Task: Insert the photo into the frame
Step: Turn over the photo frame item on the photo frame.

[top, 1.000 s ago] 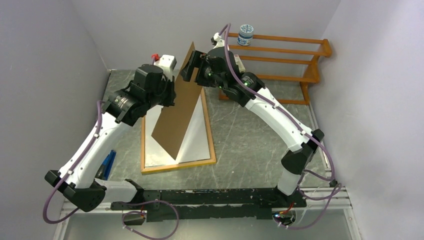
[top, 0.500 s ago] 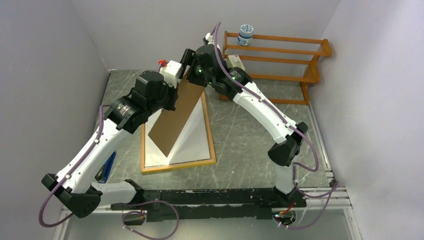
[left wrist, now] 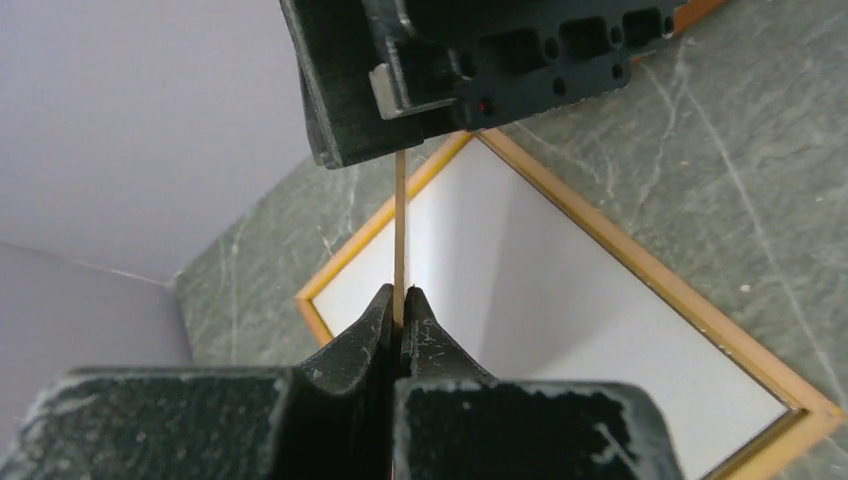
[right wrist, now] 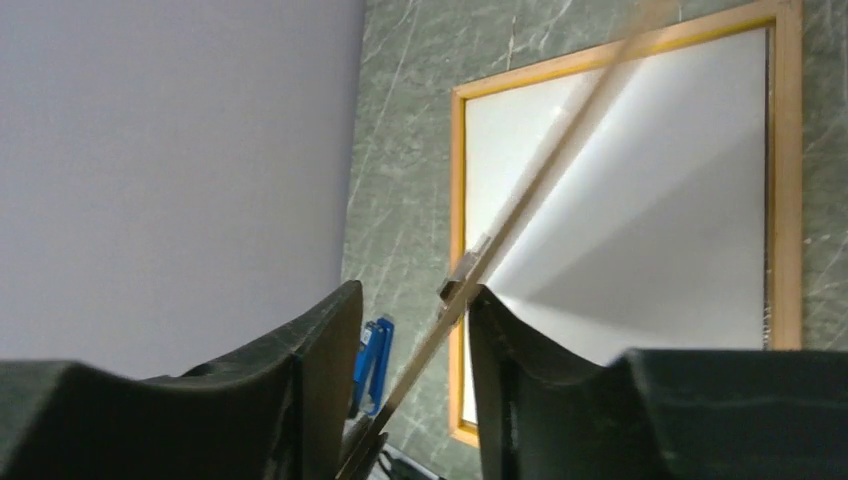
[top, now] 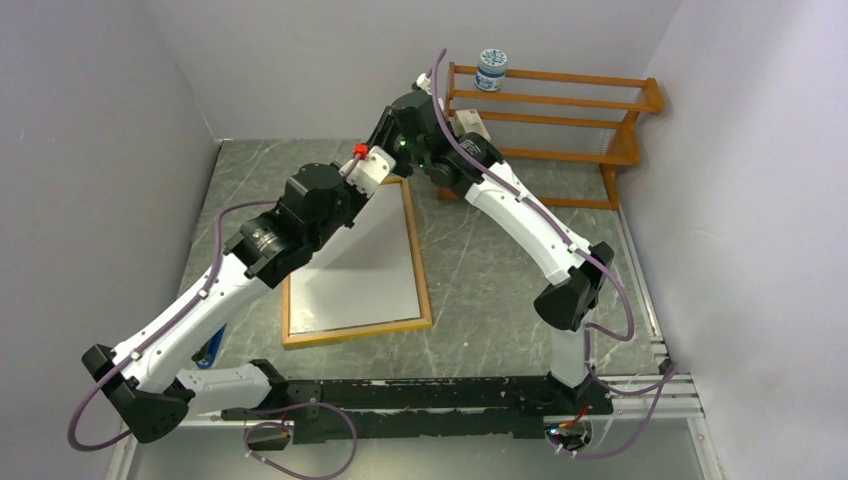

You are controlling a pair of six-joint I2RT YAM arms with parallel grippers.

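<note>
The frame (top: 357,330) lies flat on the table with its light wood back up. A plain white sheet (top: 370,265), the photo's back, fills it; both also show in the left wrist view (left wrist: 640,270) and the right wrist view (right wrist: 660,200). A thin brown backing board (left wrist: 400,215) stands on edge above the frame. My left gripper (left wrist: 400,300) is shut on the board's edge. My right gripper (right wrist: 415,292) is open, and the board's edge (right wrist: 540,180) passes between its jaws, touching the right finger (right wrist: 490,310). In the top view both arms hide the board.
An orange-brown shelf rack (top: 560,110) with a small jar (top: 491,70) on it stands at the back right. A blue tool (right wrist: 370,360) lies on the table left of the frame. Grey walls close in on the left and at the back.
The board has swung from a slant to standing on edge and is now hidden under the arms in the top view. My left wrist has turned almost in place.
</note>
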